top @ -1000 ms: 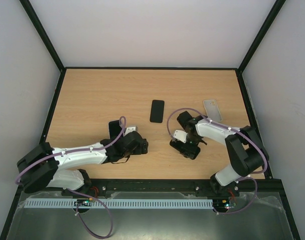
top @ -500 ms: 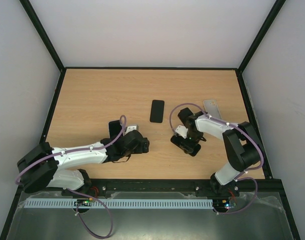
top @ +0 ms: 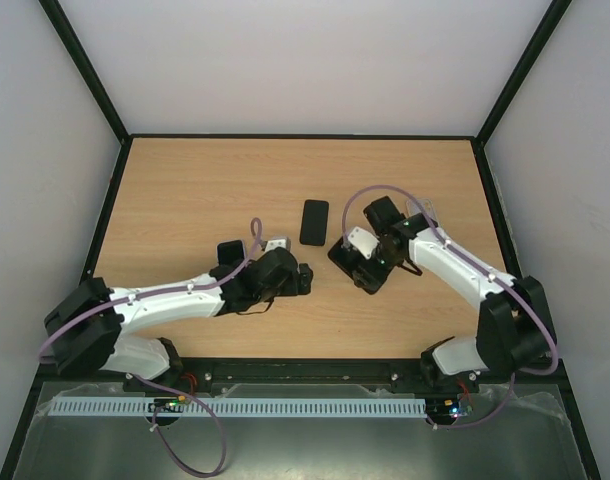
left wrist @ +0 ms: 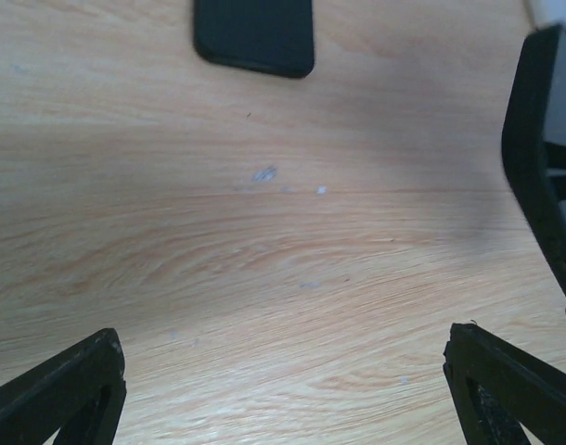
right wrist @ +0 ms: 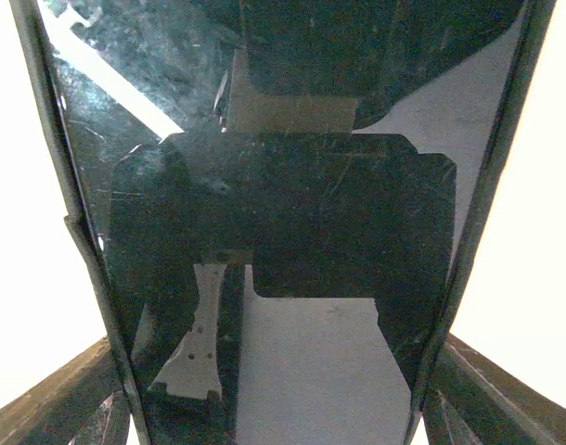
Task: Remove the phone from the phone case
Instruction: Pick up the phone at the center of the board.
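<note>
From the top camera the wooden table (top: pixel 185 190) is seen whole, with both arms reaching toward its middle. A black phone (top: pixel 314 222) is seen lying flat just beyond their ends, and a further black slab (top: pixel 228 249) is partly covered by the left arm. The phone case (top: pixel 425 208) is shown only in that view, as a pale strip near the table's right edge, mostly hidden behind the right arm; whether anything lies in it cannot be told from that strip. What is held at the right arm's end is not made out from above, where black blends with black. It is settled by the right wrist camera: the phone (right wrist: pixel 292 222), a glossy black slab with reflections on its face, fills that view and is clamped by its long edges between the right fingers (right wrist: pixel 506 389), out of the case and well apart from it. The left fingers (left wrist: pixel 51 399) are shown by the left wrist camera to be spread wide, with nothing but bare table between them. In that same view the near end of the black phone is caught at the top edge, and a black part at the right arm's end is seen at the right side, details that the right wrist camera does not give.
</note>
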### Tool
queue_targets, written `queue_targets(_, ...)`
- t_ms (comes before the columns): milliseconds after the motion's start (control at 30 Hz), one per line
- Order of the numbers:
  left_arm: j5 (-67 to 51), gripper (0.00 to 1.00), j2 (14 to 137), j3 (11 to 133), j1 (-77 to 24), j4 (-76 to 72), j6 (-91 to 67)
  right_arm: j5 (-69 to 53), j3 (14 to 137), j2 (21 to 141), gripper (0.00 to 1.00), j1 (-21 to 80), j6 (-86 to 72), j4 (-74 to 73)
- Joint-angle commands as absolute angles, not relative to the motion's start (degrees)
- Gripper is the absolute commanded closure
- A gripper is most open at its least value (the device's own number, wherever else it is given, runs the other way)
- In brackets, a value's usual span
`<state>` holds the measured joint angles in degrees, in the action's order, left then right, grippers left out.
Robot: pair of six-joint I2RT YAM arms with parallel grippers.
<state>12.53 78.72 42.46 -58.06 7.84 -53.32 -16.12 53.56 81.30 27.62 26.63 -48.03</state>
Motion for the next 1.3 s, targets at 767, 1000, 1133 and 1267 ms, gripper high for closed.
queue_targets(767, 8.54, 0.34, 79.8, 52.31, -59.71, -10.97, -46.29, -33.14, 42.3, 60.02, 0.56, 28.19, 13.37, -23.13)
queue_targets(1000, 12.3, 0.46, 84.15, 56.91, -59.72, -6.6, -46.13, -33.07, 42.01, 58.93, 0.56, 28.21, 13.36, -22.95)
queue_targets(1133, 11.79, 0.55, 86.01, 57.86, -59.72, -7.93, -44.94, -32.81, 41.99, 58.37, 0.56, 28.21, 13.21, -22.7)
queue_targets(1267, 10.47, 0.66, 86.73, 58.07, -59.76, -9.49, -45.31, -31.34, 41.77, 58.59, 0.56, 28.21, 12.78, -22.22)
